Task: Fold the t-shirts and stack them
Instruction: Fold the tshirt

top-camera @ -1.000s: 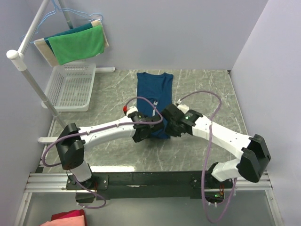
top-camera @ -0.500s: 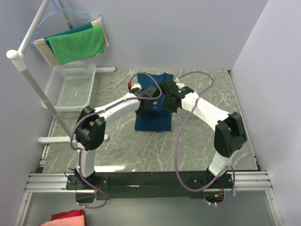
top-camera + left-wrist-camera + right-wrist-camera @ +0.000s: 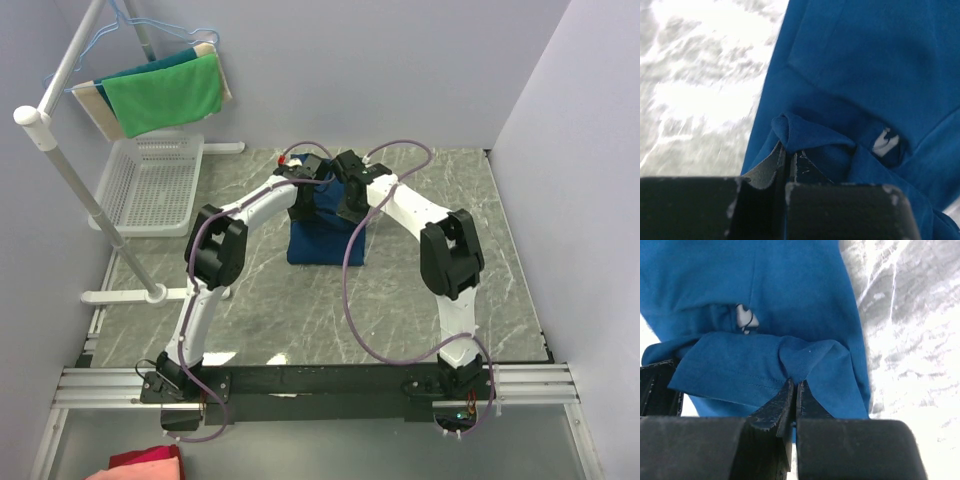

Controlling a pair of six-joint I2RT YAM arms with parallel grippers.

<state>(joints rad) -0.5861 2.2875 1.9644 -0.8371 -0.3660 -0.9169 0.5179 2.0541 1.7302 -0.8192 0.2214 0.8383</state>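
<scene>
Navy cotton fills both wrist views. The t-shirt (image 3: 325,235) lies on the marbled table (image 3: 419,293), and each claw has a bunched corner of it nipped tight. The left claw (image 3: 788,153) has its two fingers pressed together with a fold of cloth trapped at the tips. The right claw (image 3: 794,388) is the same, jaws closed on a puckered edge. Beyond both claws the rest of the shirt lies flat.

From above, the pair hang side by side over the middle of the shirt. That suggests to me that the step in hand is folding the near end up onto the middle, with the twin grip holding the edge level.

Just ahead of each claw a small pale patch (image 3: 885,142) peeps from between layers, probably the print; most of it is covered. In the top view the arms (image 3: 420,215) hide the fingertips and the shirt's far end, so I cannot tell whether the side edges line up.
</scene>
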